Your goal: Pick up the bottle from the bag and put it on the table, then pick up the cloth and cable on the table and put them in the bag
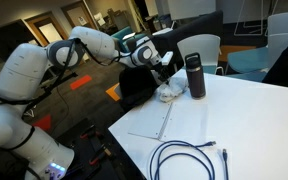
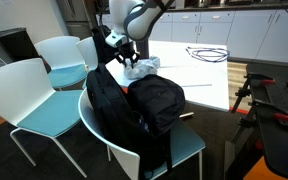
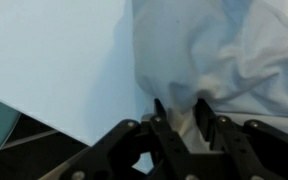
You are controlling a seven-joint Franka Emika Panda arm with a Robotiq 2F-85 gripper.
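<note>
At white table [image 1: 254,130] edge: tool [image 3: 181,108] narrow, pinching cloth [image 3: 219,50]; bottle [image 1: 195,76] upright beside; teal chairs [image 1: 252,65] behind.

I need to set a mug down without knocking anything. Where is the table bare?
Widest free patch: the table stretch between bottle and cable. A narrower strip lies between paper and cable. Crowded: the corner by the bag, where the tool is at the cloth beside the bottle.
</note>
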